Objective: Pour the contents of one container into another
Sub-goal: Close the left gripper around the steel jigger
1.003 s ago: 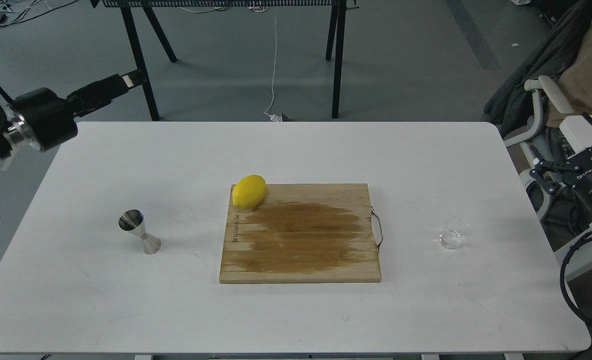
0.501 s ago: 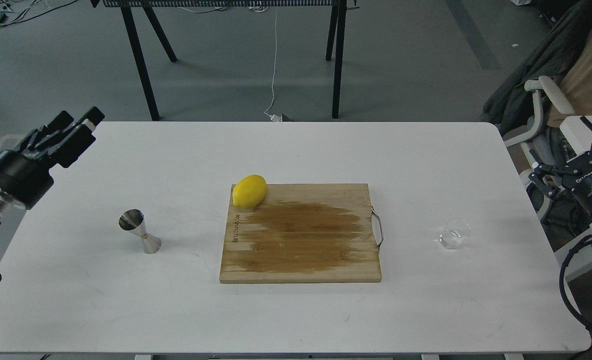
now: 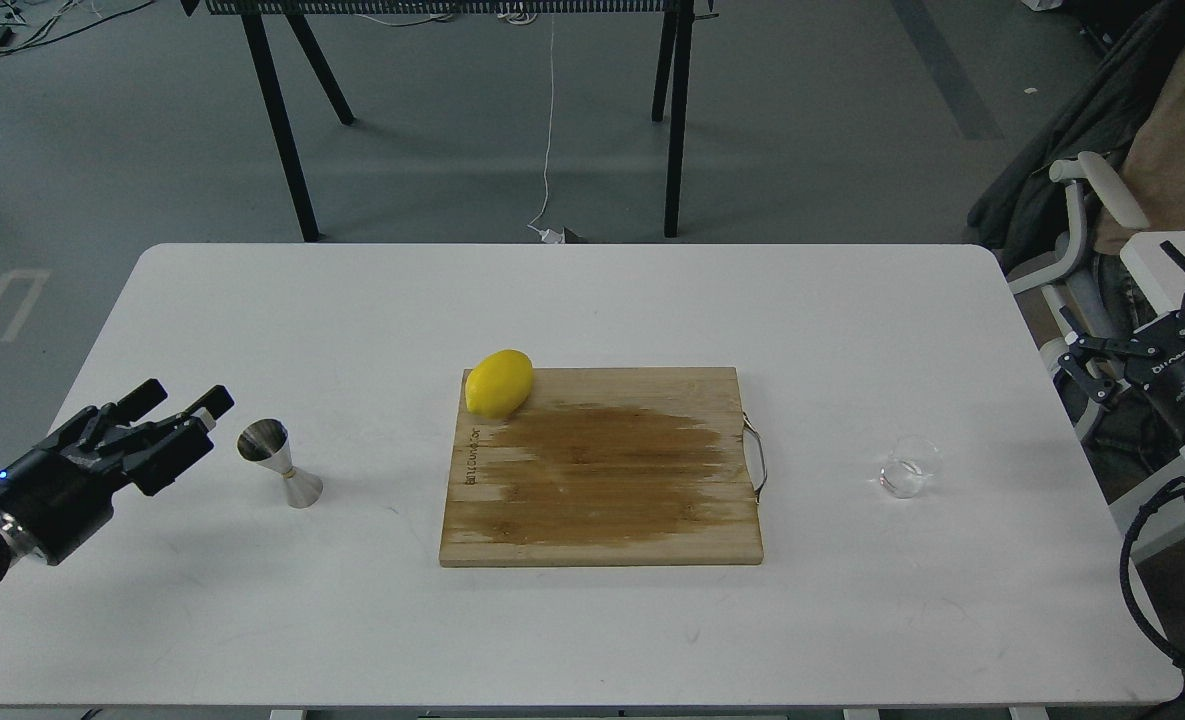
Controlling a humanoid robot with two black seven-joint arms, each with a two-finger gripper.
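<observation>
The shiny steel jigger [image 3: 279, 463] stands upright on the white table [image 3: 592, 300], left of the cutting board. My left gripper [image 3: 180, 399] hovers just to its left, fingers spread open and pointing at it, not touching. The small clear glass cup [image 3: 907, 468] sits upright on the table's right side, past the board's metal handle. My right gripper [image 3: 1117, 300] is beyond the table's right edge, up and to the right of the cup, open and holding nothing.
A wooden cutting board [image 3: 602, 470] lies mid-table with a yellow lemon [image 3: 499, 382] on its far left corner. An office chair [image 3: 1082, 230] and clothing stand off the right edge. Black stand legs [image 3: 282, 120] are behind the table.
My left gripper came down from the table's far left corner toward me and now sits beside the jigger. The right gripper shifted only slightly. Jigger, cup and lemon stayed put.
</observation>
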